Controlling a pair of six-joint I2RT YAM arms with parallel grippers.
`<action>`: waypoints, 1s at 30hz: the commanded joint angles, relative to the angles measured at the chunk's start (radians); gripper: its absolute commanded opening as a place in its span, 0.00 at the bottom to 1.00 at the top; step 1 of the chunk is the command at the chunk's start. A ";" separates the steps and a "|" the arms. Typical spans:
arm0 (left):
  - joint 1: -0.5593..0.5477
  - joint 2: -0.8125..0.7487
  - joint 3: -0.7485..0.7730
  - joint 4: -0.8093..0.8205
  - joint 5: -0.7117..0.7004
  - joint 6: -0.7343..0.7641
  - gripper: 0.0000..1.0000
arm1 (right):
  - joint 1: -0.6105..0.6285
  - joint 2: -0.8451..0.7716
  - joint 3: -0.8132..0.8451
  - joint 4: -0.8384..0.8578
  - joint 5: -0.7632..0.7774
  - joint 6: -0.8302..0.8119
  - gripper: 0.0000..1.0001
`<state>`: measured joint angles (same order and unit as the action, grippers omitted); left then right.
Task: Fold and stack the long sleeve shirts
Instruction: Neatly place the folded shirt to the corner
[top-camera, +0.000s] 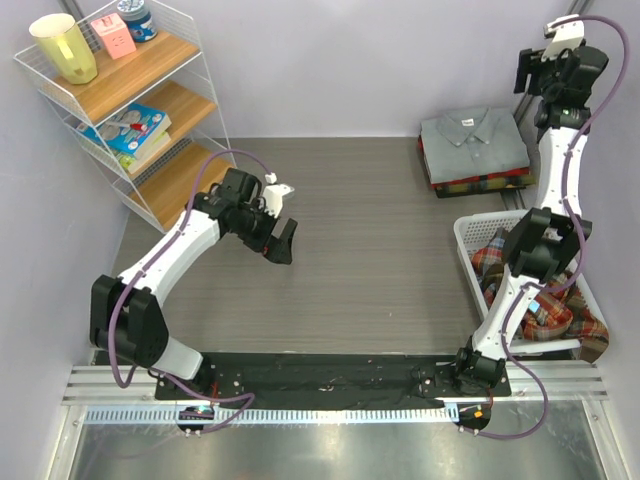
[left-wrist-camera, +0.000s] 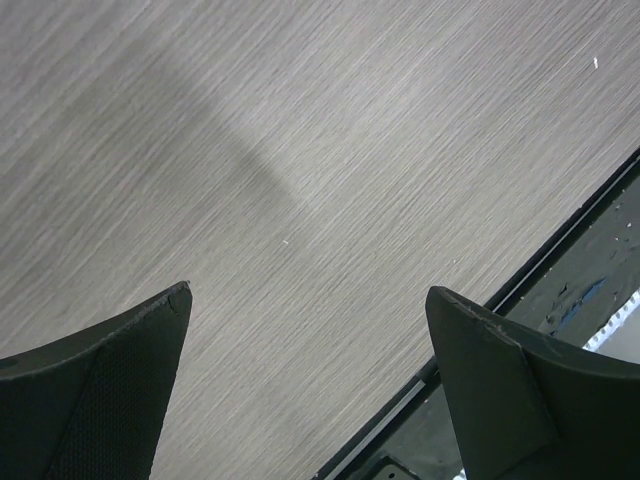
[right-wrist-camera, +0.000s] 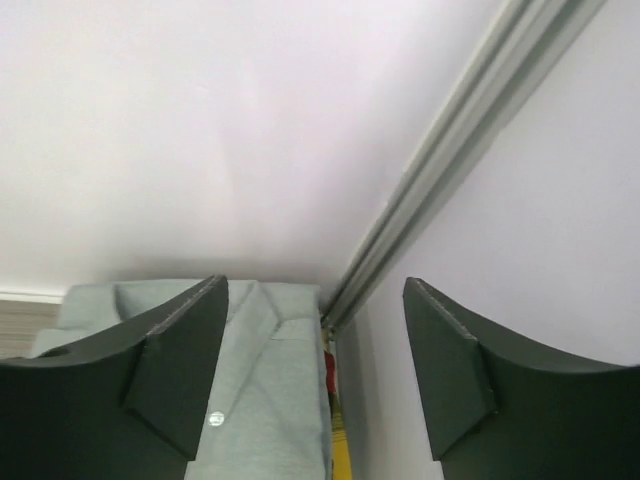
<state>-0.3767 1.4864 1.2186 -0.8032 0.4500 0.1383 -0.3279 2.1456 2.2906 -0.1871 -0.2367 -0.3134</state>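
The long sleeve shirts (top-camera: 475, 150) lie in two places. A folded stack sits at the far right corner of the table (top-camera: 380, 260), with the grey shirt (top-camera: 470, 130) on top of a red-and-black checked one (top-camera: 485, 184). Plaid shirts (top-camera: 545, 310) are heaped in the white basket (top-camera: 465, 232) just in front of the stack. Your right gripper (right-wrist-camera: 315, 288) hangs high over the stack's far edge, close to the wall (right-wrist-camera: 200, 120), fingers parted with nothing between them. Your left gripper (left-wrist-camera: 308, 292) hovers over bare table left of centre, spread wide and holding nothing.
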 joint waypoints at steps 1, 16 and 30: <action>0.002 -0.037 0.033 0.021 0.013 -0.003 1.00 | 0.006 -0.018 -0.124 -0.005 -0.017 0.062 0.58; 0.067 -0.011 -0.025 -0.007 0.027 0.003 1.00 | 0.004 0.264 -0.204 0.162 0.271 -0.182 0.22; 0.105 -0.052 0.065 0.013 0.001 -0.077 1.00 | -0.062 0.125 -0.207 0.193 0.257 -0.153 0.50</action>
<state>-0.2916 1.4746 1.1896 -0.8047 0.4564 0.1127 -0.3702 2.4420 2.0369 -0.0170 0.0216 -0.4950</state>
